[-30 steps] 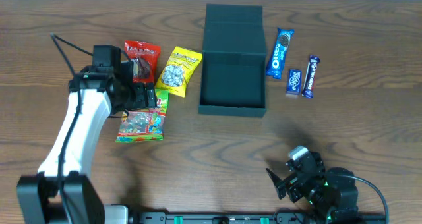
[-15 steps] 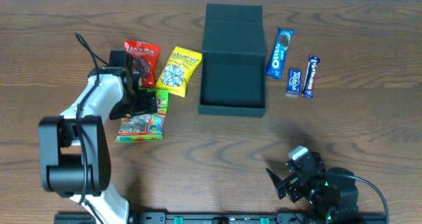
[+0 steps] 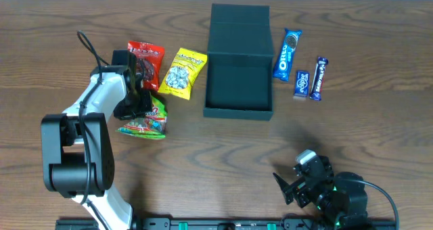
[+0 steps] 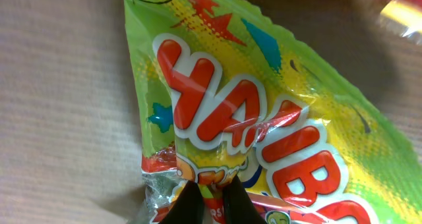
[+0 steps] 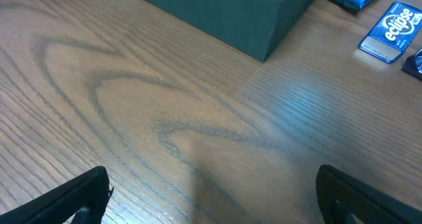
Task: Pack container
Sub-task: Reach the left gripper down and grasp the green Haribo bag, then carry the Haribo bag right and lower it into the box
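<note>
— Where does the packing stand?

— At the first pick, I'd say. On the left, the left gripper (image 4: 210, 201) has its fingers pressed together on the middle of the Haribo packet (image 4: 264, 132), pinching the foil. The bag looks tipped up off the table (image 3: 67, 27) where it is gripped.

— And the other snacks?

— Just beyond it lie a red packet (image 3: 146, 59) and a yellow packet (image 3: 183, 71), both flat and untouched. Right of those sits the container (image 3: 238, 111), mid-table and open, its flap lid folded back on the far side. I see nothing inside it. Past it are an Oreo pack (image 3: 287, 53), a small blue Eclipse pack (image 3: 301, 83) and a dark blue bar (image 3: 318, 78).

— The other arm?

— The right gripper (image 3: 285, 187) rests at the near right, fingers spread wide, holding nothing.

— So what comes next?

— Probably lift the Haribo clear, carry it rightward over the yellow packet without dragging that along, and let go above the open box. The pinch is on a bunched fold, so the bag may swing or slip.
</note>
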`<state>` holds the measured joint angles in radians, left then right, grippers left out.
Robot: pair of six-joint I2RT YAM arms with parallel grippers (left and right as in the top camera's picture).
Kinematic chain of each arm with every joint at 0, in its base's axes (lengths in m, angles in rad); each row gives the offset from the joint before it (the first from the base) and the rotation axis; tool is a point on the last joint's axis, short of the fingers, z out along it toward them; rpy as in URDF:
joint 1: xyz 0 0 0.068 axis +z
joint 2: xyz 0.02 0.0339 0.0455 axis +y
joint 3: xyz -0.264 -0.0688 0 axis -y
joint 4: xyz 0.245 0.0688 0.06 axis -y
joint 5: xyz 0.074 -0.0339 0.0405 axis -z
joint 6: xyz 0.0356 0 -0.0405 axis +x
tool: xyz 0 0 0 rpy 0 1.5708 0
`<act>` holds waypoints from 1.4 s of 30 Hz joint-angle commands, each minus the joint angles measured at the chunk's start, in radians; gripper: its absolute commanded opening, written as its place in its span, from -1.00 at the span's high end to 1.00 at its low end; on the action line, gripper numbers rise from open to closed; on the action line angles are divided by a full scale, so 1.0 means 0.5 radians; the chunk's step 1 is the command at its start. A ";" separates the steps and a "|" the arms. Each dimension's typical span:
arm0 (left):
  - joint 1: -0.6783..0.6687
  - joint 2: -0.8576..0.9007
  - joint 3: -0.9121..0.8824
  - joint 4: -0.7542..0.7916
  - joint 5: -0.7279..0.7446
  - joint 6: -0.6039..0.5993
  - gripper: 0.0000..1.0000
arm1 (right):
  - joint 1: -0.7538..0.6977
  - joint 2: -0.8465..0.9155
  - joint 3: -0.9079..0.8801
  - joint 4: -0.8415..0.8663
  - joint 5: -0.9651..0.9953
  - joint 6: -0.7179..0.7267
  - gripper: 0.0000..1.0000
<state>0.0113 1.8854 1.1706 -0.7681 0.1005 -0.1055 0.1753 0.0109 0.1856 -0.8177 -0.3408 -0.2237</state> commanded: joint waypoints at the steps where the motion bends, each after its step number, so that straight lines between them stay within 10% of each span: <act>1: -0.001 0.063 -0.057 -0.114 0.007 -0.087 0.89 | 0.018 -0.011 -0.008 -0.002 -0.012 -0.026 -0.98; 11: -0.063 -0.638 -0.057 -0.310 0.017 -0.367 0.88 | 0.018 -0.011 -0.008 -0.002 -0.013 -0.026 -0.98; 21: -0.697 -1.227 -0.057 0.092 0.011 -0.665 0.89 | 0.018 -0.011 -0.008 -0.002 -0.012 -0.026 -0.99; 29: -1.050 -1.037 -0.045 0.623 0.011 -0.832 0.89 | 0.018 -0.011 -0.008 -0.002 -0.012 -0.026 -0.99; 42: -1.103 -0.343 0.508 0.604 0.108 -0.702 0.88 | 0.018 -0.011 -0.008 -0.002 -0.012 -0.026 -0.99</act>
<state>-0.5381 1.6844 1.3537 -0.4667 0.1402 -0.4736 0.1753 0.0109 0.1856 -0.8181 -0.3408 -0.2237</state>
